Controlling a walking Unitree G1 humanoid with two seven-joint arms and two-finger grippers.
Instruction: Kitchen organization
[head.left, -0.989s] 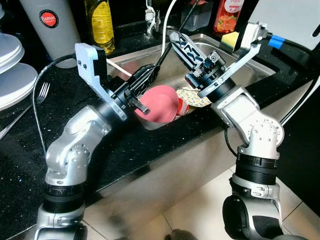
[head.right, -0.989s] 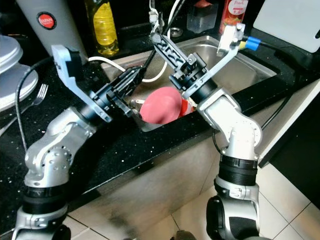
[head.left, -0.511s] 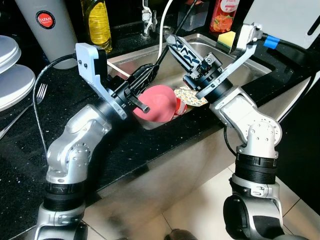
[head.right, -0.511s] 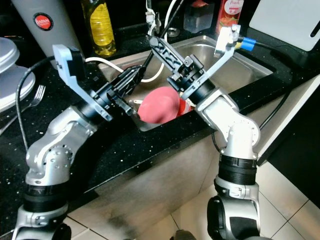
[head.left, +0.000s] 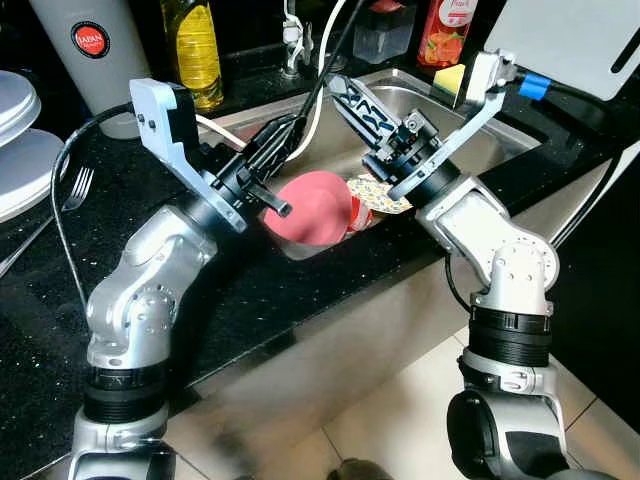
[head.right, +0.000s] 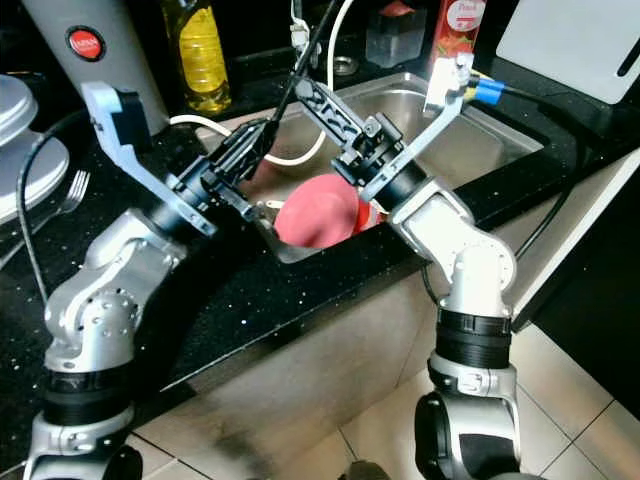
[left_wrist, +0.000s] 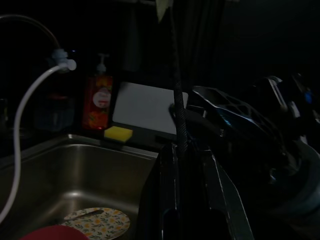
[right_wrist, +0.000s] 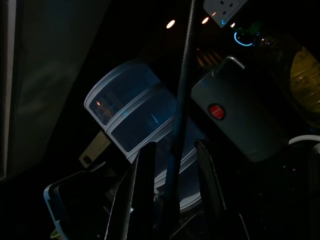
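Note:
Over the steel sink (head.left: 500, 135) my two grippers meet on a thin black rod (head.left: 335, 60) that rises out of frame. My left gripper (head.left: 297, 130) reaches in from the counter side, and in the left wrist view its fingers (left_wrist: 170, 170) sit close against the rod (left_wrist: 177, 115). My right gripper (head.left: 336, 86) points back toward the left one; in the right wrist view its fingers (right_wrist: 145, 165) stand apart on either side of the rod (right_wrist: 182, 85). Below them in the sink lie a pink bowl (head.left: 315, 205) on its side and a floral plate (head.left: 385, 192).
A white hose (head.left: 322, 85) curves over the sink. Along the back stand a grey canister (head.left: 85, 50), an oil bottle (head.left: 197, 50), a red soap bottle (head.left: 445, 30), a yellow sponge (head.left: 452, 78) and a white board (head.left: 570, 35). Stacked clear containers with white rims and a fork (head.left: 75, 187) lie on the black counter.
My left arm has lifted slightly and drawn a little toward the left. My right gripper has dipped slightly. The bowl and plate lie as before.

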